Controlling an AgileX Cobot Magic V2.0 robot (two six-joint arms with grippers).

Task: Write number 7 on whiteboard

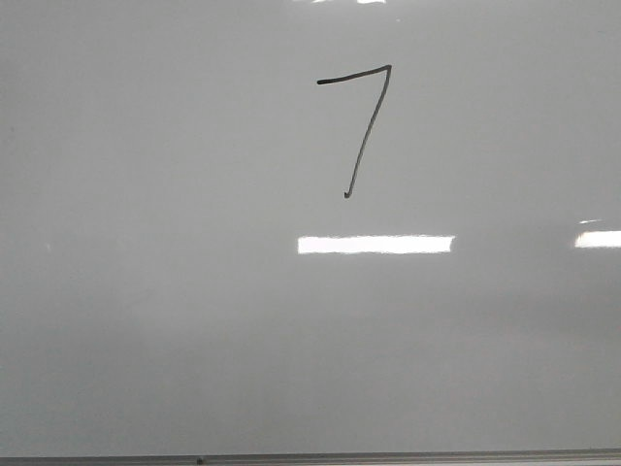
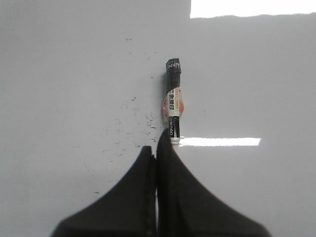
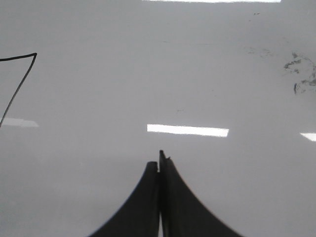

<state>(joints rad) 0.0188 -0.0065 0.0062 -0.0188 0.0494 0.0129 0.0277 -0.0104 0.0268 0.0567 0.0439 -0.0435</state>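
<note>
A thin black number 7 stands drawn on the upper middle of the pale glossy whiteboard; part of the number 7 also shows in the right wrist view. No gripper appears in the front view. In the left wrist view my left gripper is shut with nothing in it, and a black marker with a white and red label rests against the board past the fingertips, its black cap end away from the jaws. My right gripper is shut with nothing in it, held over bare board away from the figure.
A thin metal edge runs along the bottom of the board. Bright rectangular light reflections lie below the figure. Faint old ink smudges mark the board by the marker, and more smudges show in the right wrist view.
</note>
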